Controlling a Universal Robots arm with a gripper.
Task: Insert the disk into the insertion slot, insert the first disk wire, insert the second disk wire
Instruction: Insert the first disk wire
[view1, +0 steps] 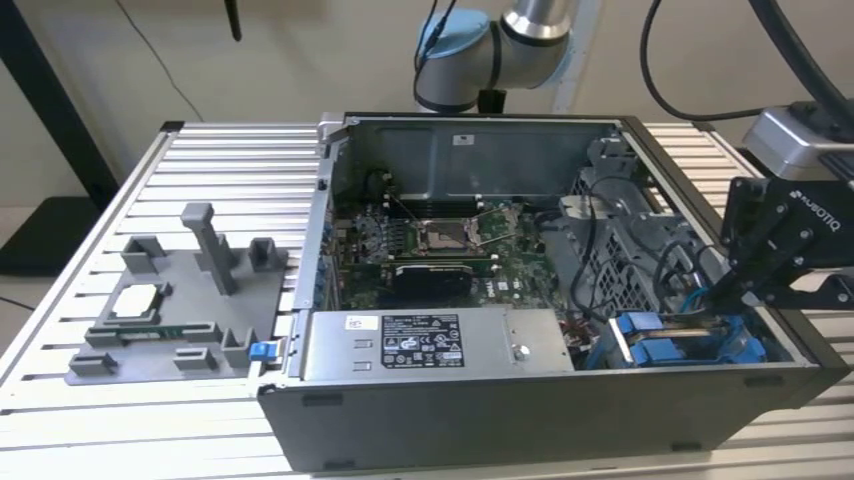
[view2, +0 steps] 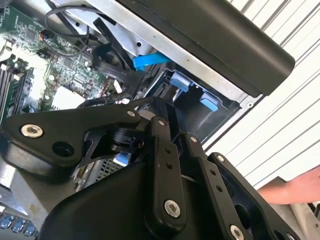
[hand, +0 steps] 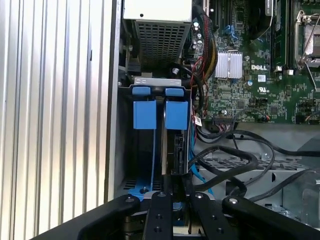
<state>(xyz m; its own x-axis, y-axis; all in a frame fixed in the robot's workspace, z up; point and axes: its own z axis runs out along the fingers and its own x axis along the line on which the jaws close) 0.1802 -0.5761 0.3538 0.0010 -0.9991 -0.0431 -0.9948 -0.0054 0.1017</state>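
My black gripper (view1: 727, 292) reaches into the open computer case at the front corner on the exterior view's right. It hangs over the grey drive cage, where the insertion slot (hand: 150, 150) is. Blue carrier tabs (hand: 160, 114) stand side by side in the cage, and the disk's own body is hidden between them. In both wrist views the fingers (hand: 169, 182) are drawn together. A small pale-blue connector (view2: 122, 159) of a disk wire sits at their tips. A thin blue wire (hand: 152, 150) runs along the bay to the gripper.
Black cables (hand: 235, 155) loop beside the cage. The grey power-supply box (view1: 427, 342) lies along the case front and the motherboard (view1: 441, 245) behind it. A grey fixture (view1: 174, 310) sits on the slatted table at the exterior view's left. A person's hand (view2: 295, 187) is near the case.
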